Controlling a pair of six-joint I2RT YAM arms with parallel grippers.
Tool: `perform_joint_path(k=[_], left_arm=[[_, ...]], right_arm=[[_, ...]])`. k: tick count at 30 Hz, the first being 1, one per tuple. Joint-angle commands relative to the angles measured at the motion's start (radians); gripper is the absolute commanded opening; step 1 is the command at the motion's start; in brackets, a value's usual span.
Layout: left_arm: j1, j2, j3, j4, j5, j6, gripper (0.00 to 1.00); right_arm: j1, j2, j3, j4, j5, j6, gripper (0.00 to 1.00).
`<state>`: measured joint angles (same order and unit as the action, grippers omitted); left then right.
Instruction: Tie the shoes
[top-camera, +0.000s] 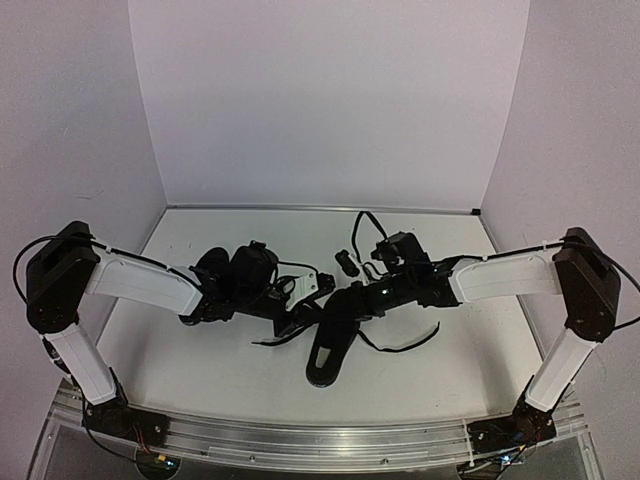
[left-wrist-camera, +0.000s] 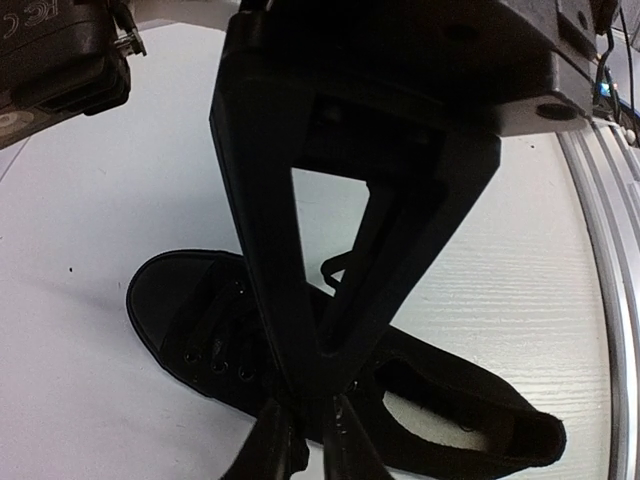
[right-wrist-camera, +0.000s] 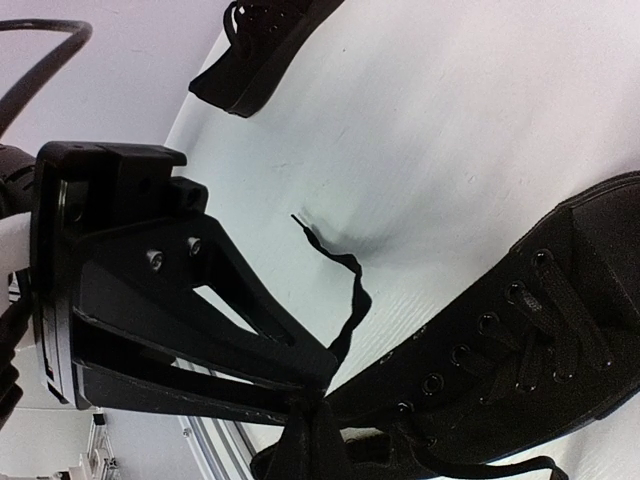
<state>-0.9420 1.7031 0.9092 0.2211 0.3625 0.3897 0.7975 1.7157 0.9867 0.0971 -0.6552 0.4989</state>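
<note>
On the table (top-camera: 200, 370) the near shoe (top-camera: 325, 352) lies central — the far shoe (top-camera: 208, 268) left and behind.

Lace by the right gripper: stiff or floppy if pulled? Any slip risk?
Likely floppy: the lace kinks and curls over the table rather than lying straight. Probably very light, since it is thin beside the shoe, so it should follow the right gripper easily. It could slip: only a thin strand seems pinched in the jaws.

White worktop (top-camera: 200, 380) carrying two black shoes: one shoe (top-camera: 330, 345) near the middle, heel toward the near edge, its lace (top-camera: 405, 347) trailing rightward; the other shoe (right-wrist-camera: 262, 50) nearer the left edge.
</note>
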Motion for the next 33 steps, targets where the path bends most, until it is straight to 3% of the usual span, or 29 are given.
perform_joint_path(k=[1, 4, 16, 21, 23, 26, 29, 33], left_arm=[[-0.003, -0.027, 0.022, 0.018, -0.024, -0.004, 0.21], [0.002, -0.047, -0.007, 0.015, -0.036, -0.01, 0.26], [0.017, 0.011, -0.006, 0.046, -0.058, -0.028, 0.29], [0.016, 0.04, 0.027, 0.051, -0.042, -0.024, 0.22], [0.016, 0.043, 0.039, 0.048, -0.03, -0.021, 0.14], [0.014, 0.035, 0.043, 0.052, -0.029, -0.023, 0.02], [0.01, 0.026, 0.037, 0.062, -0.024, -0.023, 0.0], [0.004, 0.017, 0.034, 0.06, -0.011, -0.023, 0.0]], right_arm=[[0.005, -0.024, 0.012, 0.032, 0.015, -0.007, 0.0], [0.004, -0.04, 0.002, 0.031, 0.024, -0.008, 0.0], [0.004, -0.061, -0.019, 0.032, 0.028, -0.013, 0.0], [0.005, -0.062, -0.02, 0.032, 0.027, -0.008, 0.0], [0.005, -0.062, -0.019, 0.031, 0.028, -0.007, 0.04], [0.005, -0.06, -0.014, 0.03, 0.031, -0.004, 0.17], [0.004, -0.054, -0.006, 0.027, 0.036, -0.003, 0.27], [0.004, -0.043, 0.002, 0.023, 0.04, -0.003, 0.29]])
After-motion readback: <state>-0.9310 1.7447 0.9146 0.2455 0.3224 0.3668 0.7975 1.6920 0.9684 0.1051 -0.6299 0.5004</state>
